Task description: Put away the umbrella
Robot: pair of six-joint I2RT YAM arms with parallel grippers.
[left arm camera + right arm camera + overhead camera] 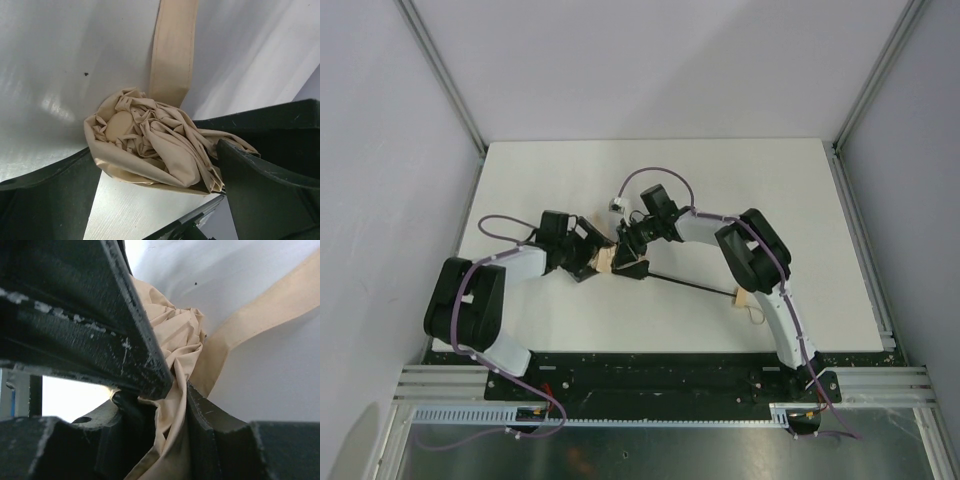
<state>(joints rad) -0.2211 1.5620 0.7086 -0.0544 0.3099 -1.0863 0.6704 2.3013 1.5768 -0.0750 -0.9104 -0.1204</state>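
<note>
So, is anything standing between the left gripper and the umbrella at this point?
Nothing visible. The bunched canopy of the umbrella lies inside the open left gripper, while the right gripper pinches the same fabric from the other side.

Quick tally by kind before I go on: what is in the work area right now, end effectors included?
Beige umbrella: 1
End effectors: 2, the left end effector and the right end effector, both at the bunched canopy
Total: 3
</note>
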